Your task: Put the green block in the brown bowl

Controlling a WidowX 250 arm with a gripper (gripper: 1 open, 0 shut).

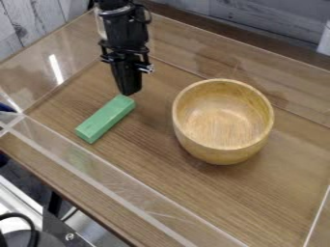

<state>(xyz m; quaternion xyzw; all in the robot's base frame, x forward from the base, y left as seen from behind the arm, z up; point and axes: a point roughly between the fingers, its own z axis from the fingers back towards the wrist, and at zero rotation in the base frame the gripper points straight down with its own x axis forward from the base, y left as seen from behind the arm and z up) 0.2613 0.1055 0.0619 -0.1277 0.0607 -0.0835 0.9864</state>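
Note:
The green block (104, 119) lies flat on the wooden table, left of the middle, its long side running diagonally. To its right stands the brown bowl (223, 120), round, thick-rimmed and with nothing inside. My black gripper (125, 87) points down just above the block's upper right end. Its fingers are pressed together and hold nothing. Whether the tips touch the block I cannot tell.
A clear plastic wall (39, 147) runs along the table's front and left edges. The wooden tabletop (206, 48) stretches behind the bowl to the far edge. Cables and a dark frame (26, 227) show at the bottom left.

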